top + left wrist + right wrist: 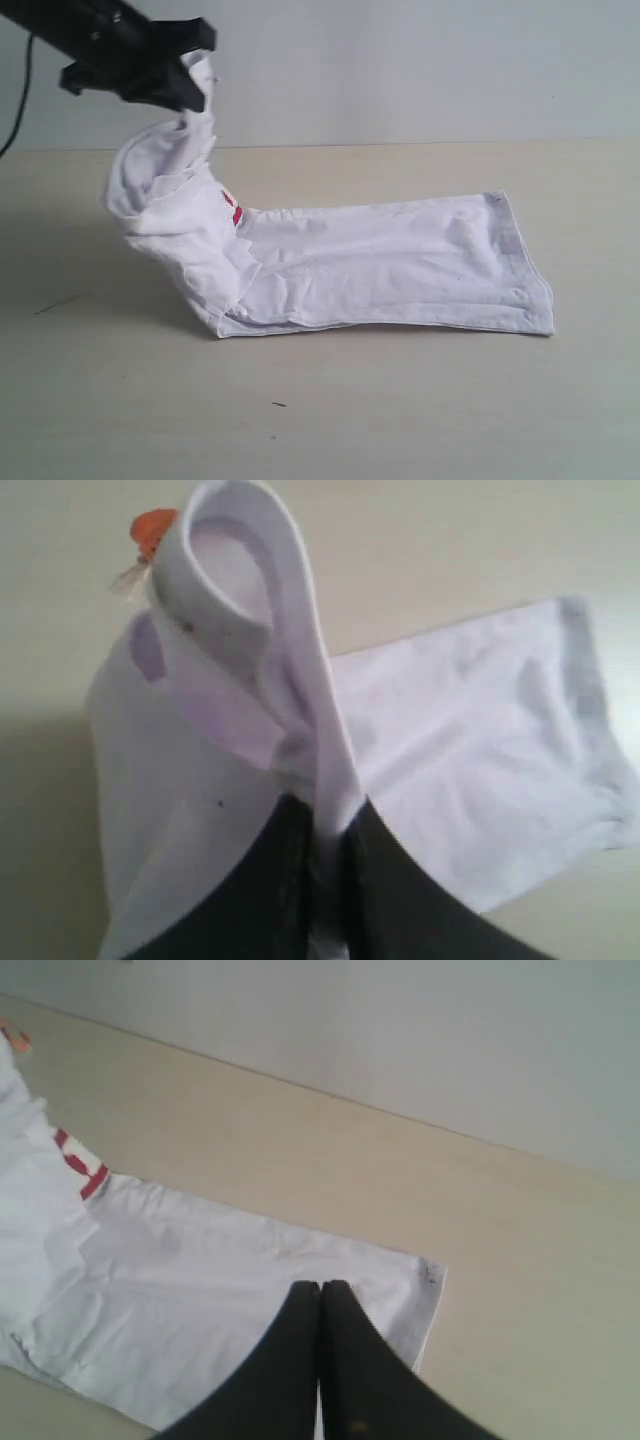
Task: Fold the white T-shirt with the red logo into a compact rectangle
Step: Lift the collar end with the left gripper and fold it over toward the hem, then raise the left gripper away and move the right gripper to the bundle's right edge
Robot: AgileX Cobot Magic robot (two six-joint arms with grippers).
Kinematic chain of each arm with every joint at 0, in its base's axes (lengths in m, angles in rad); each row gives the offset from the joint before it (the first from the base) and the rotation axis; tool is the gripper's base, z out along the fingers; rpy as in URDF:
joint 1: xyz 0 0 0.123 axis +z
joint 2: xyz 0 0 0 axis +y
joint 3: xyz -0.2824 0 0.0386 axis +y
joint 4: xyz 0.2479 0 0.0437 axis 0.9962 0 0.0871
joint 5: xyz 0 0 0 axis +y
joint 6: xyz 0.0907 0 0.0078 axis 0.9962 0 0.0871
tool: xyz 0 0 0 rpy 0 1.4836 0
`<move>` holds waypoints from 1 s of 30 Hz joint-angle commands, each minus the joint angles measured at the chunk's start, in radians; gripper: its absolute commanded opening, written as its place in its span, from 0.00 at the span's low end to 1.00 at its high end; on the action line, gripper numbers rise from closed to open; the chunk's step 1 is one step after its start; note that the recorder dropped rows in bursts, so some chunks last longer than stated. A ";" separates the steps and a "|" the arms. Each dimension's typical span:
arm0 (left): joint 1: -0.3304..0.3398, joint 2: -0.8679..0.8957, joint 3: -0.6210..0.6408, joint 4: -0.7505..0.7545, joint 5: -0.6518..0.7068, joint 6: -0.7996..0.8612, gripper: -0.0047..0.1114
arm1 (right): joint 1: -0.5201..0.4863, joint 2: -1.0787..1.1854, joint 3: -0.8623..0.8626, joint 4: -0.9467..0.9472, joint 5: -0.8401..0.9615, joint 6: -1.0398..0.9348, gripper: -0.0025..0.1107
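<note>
**Table** (400, 420): pale and flat, and it carries the whole work.

**Shirt** (380, 265): lies near the middle of the table as a long narrow band with its sides already turned in. The hem (520, 262) end rests flat on the right. The collar (230, 540) end is raised clear of the table on the left, and the cloth slopes down from it in a slack bulge.

**Logo** (234, 208): only a red sliver shows, where the raised part meets the flat part. The rest is hidden.

**Left gripper** (190, 95): fingers clamped on a pinch of shirt by the collar, holding that end aloft.

**Right gripper** (320, 1295): fingers pressed together, with no cloth seen between them, above the hem end. It is not in contact with the cloth. It is absent from the exterior view.

**Tag** (152, 525): orange, hanging at the collar's edge.

**Assessment:** the step in hand appears to be the crosswise fold, with the collar end carried over toward the hem.

**Recommendations:**
- Travel along the band's long line without sideways drift, so that edge lands on edge.
- Keep the lift low enough that the slack does not bunch under the fold.
- Set the collar edge level with the hem, and let go only once the cloth lies flat.
- The right gripper could pin the flat part near the intended crease to stop the band dragging.

**Risk:** so narrow a pinch may let the corners droop and land skewed.
</note>
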 commanded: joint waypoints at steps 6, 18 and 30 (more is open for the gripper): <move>-0.295 0.212 -0.288 -0.009 -0.107 -0.075 0.04 | -0.002 -0.061 -0.086 -0.011 0.125 0.018 0.02; -0.437 0.504 -0.608 0.030 -0.114 0.011 0.39 | -0.002 -0.058 -0.082 -0.034 0.142 0.010 0.02; -0.367 0.413 -0.665 0.506 0.230 -0.186 0.45 | -0.037 0.039 0.030 -0.125 0.085 0.067 0.17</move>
